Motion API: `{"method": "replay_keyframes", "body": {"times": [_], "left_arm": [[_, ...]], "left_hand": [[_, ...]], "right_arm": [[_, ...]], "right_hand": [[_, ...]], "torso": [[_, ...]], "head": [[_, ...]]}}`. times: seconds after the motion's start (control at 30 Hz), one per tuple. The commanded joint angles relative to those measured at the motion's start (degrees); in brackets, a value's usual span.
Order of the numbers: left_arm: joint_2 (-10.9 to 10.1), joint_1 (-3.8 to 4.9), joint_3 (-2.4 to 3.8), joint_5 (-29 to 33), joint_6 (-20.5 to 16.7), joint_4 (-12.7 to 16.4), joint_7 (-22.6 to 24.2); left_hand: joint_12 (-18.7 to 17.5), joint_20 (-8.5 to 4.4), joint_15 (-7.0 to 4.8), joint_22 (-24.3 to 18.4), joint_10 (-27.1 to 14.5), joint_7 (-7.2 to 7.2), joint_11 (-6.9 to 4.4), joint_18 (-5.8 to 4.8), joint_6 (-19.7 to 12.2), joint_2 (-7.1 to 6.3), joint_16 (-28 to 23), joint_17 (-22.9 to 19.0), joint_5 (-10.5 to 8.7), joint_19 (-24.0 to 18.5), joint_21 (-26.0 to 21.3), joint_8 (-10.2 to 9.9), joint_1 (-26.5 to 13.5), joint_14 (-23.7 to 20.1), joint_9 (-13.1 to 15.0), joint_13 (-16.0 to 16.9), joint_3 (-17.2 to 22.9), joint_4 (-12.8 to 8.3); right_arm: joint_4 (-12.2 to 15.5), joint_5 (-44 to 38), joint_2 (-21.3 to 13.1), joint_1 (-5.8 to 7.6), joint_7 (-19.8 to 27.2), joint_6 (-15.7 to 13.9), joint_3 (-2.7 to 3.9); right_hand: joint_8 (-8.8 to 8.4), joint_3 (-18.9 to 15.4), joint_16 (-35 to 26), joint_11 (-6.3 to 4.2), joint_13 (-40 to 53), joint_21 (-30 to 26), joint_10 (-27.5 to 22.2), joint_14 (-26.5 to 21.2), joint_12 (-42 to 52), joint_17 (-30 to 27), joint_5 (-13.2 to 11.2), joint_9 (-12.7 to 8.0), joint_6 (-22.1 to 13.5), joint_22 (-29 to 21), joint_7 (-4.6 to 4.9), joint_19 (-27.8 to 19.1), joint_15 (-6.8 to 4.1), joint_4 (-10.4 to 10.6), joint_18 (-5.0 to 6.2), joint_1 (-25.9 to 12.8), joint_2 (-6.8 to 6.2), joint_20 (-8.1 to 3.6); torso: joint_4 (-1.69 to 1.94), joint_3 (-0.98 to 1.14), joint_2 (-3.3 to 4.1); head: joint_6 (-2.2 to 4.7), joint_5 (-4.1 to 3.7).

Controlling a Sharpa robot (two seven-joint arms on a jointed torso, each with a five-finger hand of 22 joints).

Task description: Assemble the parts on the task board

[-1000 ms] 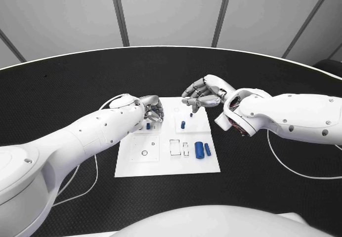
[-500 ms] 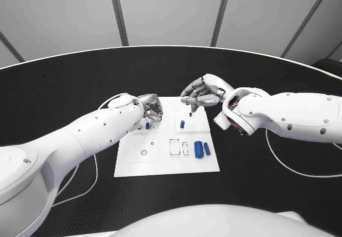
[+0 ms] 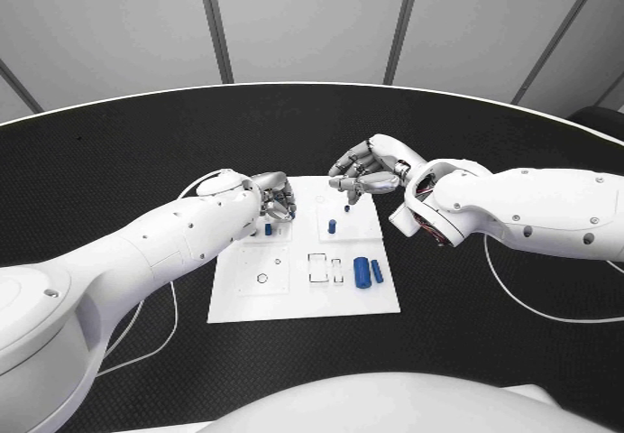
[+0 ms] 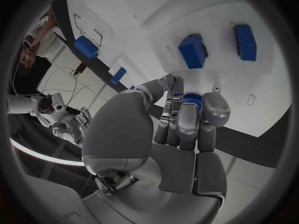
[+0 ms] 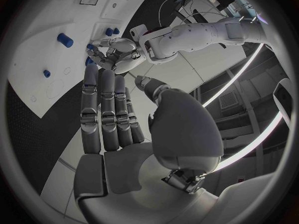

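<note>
I have my left hand (image 3: pixel 270 200) pinching a blue part (image 4: pixel 190 100) over the task board (image 3: pixel 299 302), which must next be seated, while my right hand (image 3: pixel 368 171) hovers empty, fingers apart.

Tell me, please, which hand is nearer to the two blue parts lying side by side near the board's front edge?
Right. The right hand hovers behind the pair; the left hand sits farther off, across the board.

Round black table (image 3: pixel 143 153) with a pale rim, white task board (image 3: pixel 302 302) lying flat at its middle, thin white cables (image 3: pixel 527 302) trailing across the dark top on both sides of the board
</note>
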Motion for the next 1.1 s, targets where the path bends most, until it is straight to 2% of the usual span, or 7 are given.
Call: {"method": "replay_keyframes", "body": {"times": [0.03,0.77,1.1], "left_arm": [[0.07,-0.01,0.0,0.0,0.14,-0.04,-0.06],[0.54,-0.03,-0.01,0.0,0.48,-0.25,-0.28],[0.77,-0.04,-0.01,0.0,0.79,-0.67,-0.43]], "left_hand": [[-0.3,-0.02,-0.3,-0.13,0.34,0.04,0.03,-0.7,0.07,-0.37,-0.28,0.11,-0.2,0.23,0.1,-0.15,-0.53,0.02,0.08,0.01,0.04,0.01],[-0.52,-0.02,-0.24,-0.19,0.26,0.12,0.1,-0.69,-0.18,-0.59,-0.19,0.54,-0.2,0.16,0.06,-0.41,-0.93,0.07,0.05,0.04,-0.13,0.09],[-0.77,0.01,-0.21,-0.14,0.29,0.1,0.11,-0.7,-0.81,-1.19,-0.21,0.48,-0.18,0.16,0.09,-0.97,-1.69,0.02,-0.05,0.15,-0.66,0.25]], "right_arm": [[0.02,0.0,0.0,0.0,-0.01,0.0,0.0],[0.09,0.0,0.13,0.0,-0.03,0.03,0.0],[0.13,0.0,0.15,0.0,-0.03,0.0,0.0]], "right_hand": [[0.2,0.31,-0.19,-0.11,0.05,0.25,-0.47,0.0,0.28,0.05,0.2,0.09,-0.09,-0.05,-0.13,0.16,-0.1,-0.02,0.14,0.52,0.08,0.03],[0.2,0.31,-0.19,-0.11,0.05,0.25,-0.47,0.0,0.28,0.05,0.2,0.09,-0.09,-0.05,-0.13,0.16,-0.1,-0.02,0.14,0.52,0.08,0.03],[0.2,0.31,-0.19,-0.11,0.05,0.25,-0.47,0.0,0.28,0.05,0.2,0.09,-0.09,-0.05,-0.13,0.16,-0.1,-0.02,0.14,0.52,0.08,0.03]], "torso": [[-0.01,-0.01,0.03],[0.0,0.01,-0.03],[-0.02,-0.01,0.02]], "head": [[-0.11,-0.09],[-0.54,-0.46],[-0.68,-0.64]]}}
